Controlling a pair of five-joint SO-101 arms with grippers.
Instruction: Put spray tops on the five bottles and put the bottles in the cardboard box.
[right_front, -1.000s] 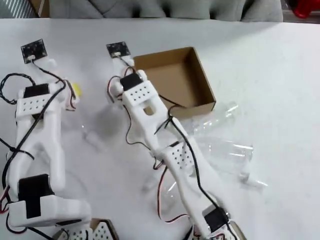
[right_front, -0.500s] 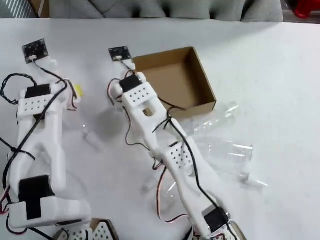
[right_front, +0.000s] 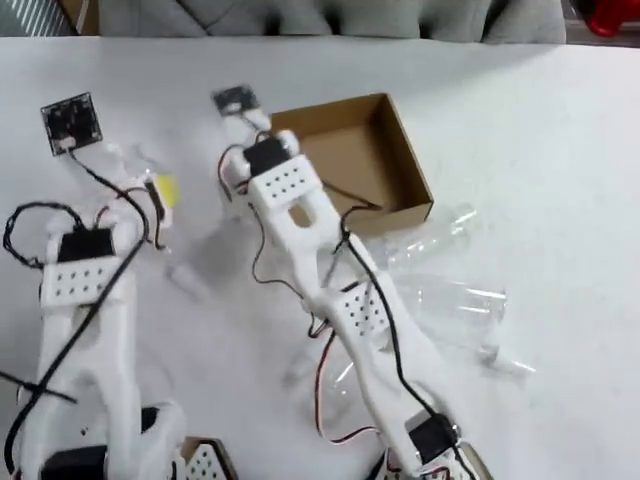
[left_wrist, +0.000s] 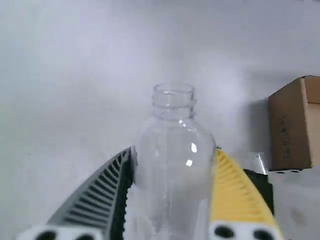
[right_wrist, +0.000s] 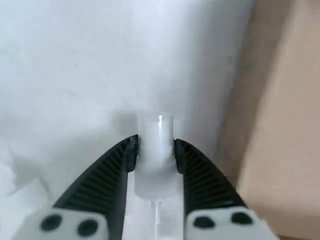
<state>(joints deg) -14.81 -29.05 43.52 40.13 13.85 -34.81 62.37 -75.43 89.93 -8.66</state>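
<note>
Two small clear pieces lie nearest on the white worktop. One piece is on the outer side of the right arm. The other piece is between the right arm and the left arm. Both are too faint to name.

Just beyond the first piece a loose bottle lies on its side. A second loose bottle lies farther on, also on its side, just beside the near wall of the cardboard box.

The left jaws, one grey and one yellow, are closed on the body of a clear held bottle, one pressing each side. Its threaded neck points away from the wrist with the mouth open. The worktop is behind it and a corner of the cardboard box is off to one side.

The right jaws, both black, pinch a small whitish cylinder, a spray top by its look, and a thin tube runs back from it toward the wrist. They hang over the worktop just beside the outer wall of the cardboard box. From above, that arm's end is at the box's corner on the left arm's side.

The box stands with its open side up. Past the worktop's far edge runs a strip of grey upholstery.
</note>
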